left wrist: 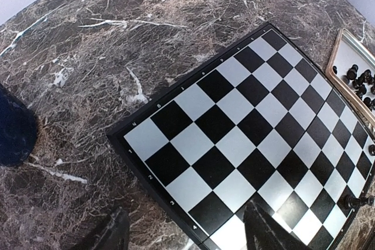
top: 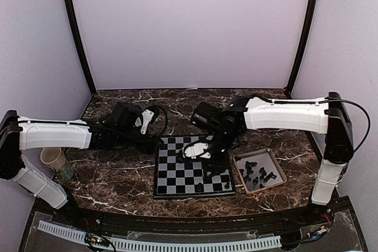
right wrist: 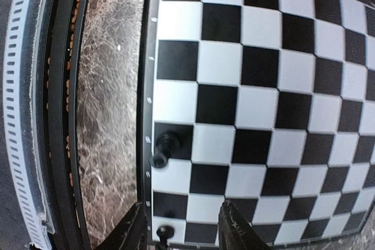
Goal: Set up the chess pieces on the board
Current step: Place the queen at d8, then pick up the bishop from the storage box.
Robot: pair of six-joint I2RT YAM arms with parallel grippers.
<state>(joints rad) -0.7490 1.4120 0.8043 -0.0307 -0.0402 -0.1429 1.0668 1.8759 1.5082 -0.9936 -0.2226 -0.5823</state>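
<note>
Right gripper [right wrist: 181, 209] hangs over the near edge of the board [right wrist: 258, 109], jaws opening well above a piece [right wrist: 165, 232] that stands on the board: already released, I'd say. Next: fetch another from the tray [top: 279, 164]. Left gripper [left wrist: 186, 212] gapes, empty. The piece is cut off by the frame, its kind unreadable.

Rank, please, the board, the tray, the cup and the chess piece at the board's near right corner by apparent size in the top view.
Largest first: board; tray; cup; chess piece.
</note>
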